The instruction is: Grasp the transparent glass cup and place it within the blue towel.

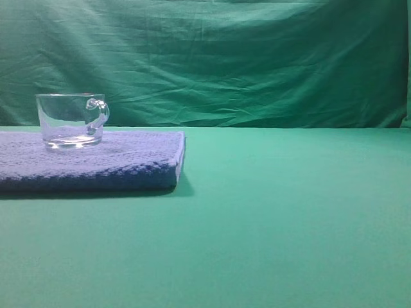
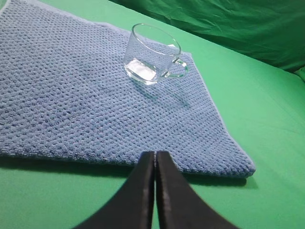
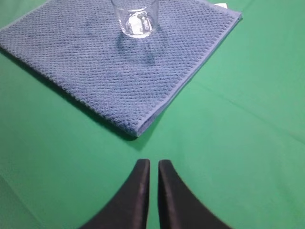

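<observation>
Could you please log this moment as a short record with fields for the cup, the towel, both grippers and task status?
cup: transparent glass cup upright on the towel, empty, handle toward the right in the exterior high view
towel: blue towel lying flat on the green table
left gripper: left gripper shut, holding nothing, back from the towel's near edge
right gripper: right gripper nearly shut, empty, over bare table
task status: cup appears placed within the towel
</observation>
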